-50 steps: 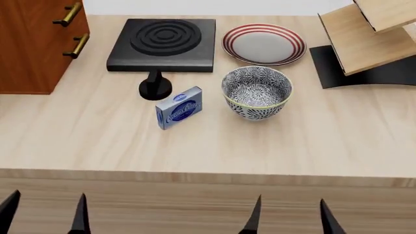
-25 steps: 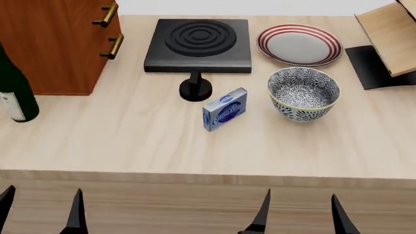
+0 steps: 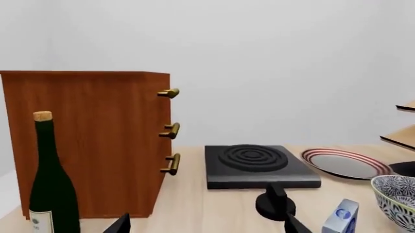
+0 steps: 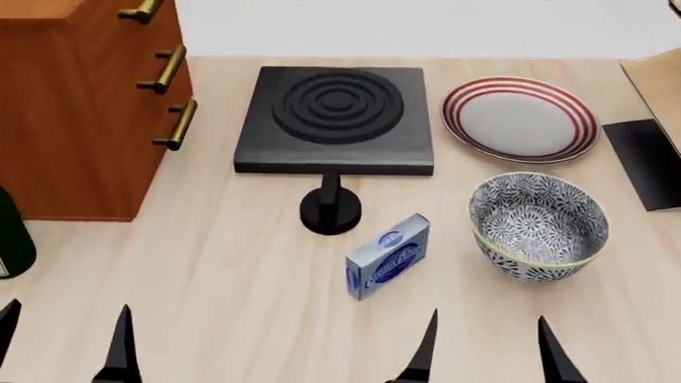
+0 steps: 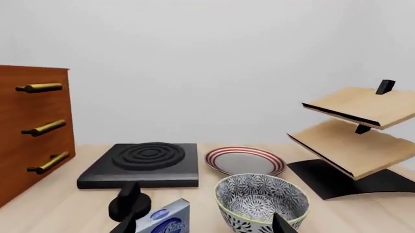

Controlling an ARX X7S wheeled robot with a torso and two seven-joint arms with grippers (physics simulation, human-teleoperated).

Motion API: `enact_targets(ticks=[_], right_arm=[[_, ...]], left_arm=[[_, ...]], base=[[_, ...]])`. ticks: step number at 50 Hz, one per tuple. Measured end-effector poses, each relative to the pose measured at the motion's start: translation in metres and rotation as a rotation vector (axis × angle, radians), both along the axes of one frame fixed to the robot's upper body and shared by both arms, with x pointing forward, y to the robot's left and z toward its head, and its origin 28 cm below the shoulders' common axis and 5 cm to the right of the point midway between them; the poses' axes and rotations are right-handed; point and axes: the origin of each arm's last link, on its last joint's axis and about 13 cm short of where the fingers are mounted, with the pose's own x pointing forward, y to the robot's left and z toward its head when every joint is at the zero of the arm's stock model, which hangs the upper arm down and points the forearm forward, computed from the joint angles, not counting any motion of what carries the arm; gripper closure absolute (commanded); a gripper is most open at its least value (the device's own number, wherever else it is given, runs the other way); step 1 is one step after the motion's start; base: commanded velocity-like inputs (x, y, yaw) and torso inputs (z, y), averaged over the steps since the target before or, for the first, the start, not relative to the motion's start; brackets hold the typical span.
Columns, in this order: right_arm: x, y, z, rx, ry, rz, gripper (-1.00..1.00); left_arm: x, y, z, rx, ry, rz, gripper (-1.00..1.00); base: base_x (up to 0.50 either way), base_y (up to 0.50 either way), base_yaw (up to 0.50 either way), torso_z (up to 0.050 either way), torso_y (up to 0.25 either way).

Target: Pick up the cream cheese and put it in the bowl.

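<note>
The cream cheese (image 4: 387, 257), a small silvery-blue box with a dark blue oval logo, stands on edge on the wooden table. It also shows in the right wrist view (image 5: 165, 220) and the left wrist view (image 3: 341, 218). The bowl (image 4: 540, 227), white with dark floral pattern and yellowish rim, sits just right of it; it also shows in the right wrist view (image 5: 261, 201). My right gripper (image 4: 484, 351) is open, hovering just in front of the box and bowl. My left gripper (image 4: 66, 345) is open and empty at the front left.
A black round-ringed stove block (image 4: 336, 108) with a black knob (image 4: 330, 211) lies behind the box. A red-striped plate (image 4: 521, 118) sits at the back right. A brown drawer cabinet (image 4: 80, 104) and a wine bottle (image 3: 48, 179) stand left. A wooden shelf rack (image 5: 353, 131) stands right.
The head view has moved forward and closer to the table. The box and bowl now lie lower in it, right in front of my right gripper. Both grippers remain open.
</note>
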Motion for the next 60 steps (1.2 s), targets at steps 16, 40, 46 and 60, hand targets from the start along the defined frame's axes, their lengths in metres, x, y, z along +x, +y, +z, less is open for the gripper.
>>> enact_targets(ticks=[16, 40, 46, 60], right_arm=[[-0.001, 0.0, 0.002, -0.005, -0.005, 0.01, -1.0], [-0.004, 0.001, 0.003, 0.002, -0.015, 0.026, -1.0], [-0.005, 0.002, 0.004, 0.001, -0.021, 0.022, -1.0], [-0.009, 0.002, 0.015, -0.006, -0.044, 0.006, -1.0]], left_arm=[[0.002, 0.001, 0.0, 0.002, -0.002, 0.002, -1.0], [0.001, 0.003, -0.001, -0.006, -0.006, 0.006, -1.0], [0.001, 0.004, -0.001, -0.01, -0.01, 0.002, -1.0], [-0.002, 0.006, 0.007, -0.008, -0.026, 0.005, -1.0]], base=[[0.5, 0.0, 0.0, 0.0, 0.0], [0.4, 0.06, 0.0, 0.0, 0.001], [0.0, 0.0, 0.0, 0.0, 0.0], [0.0, 0.0, 0.0, 0.0, -0.143]])
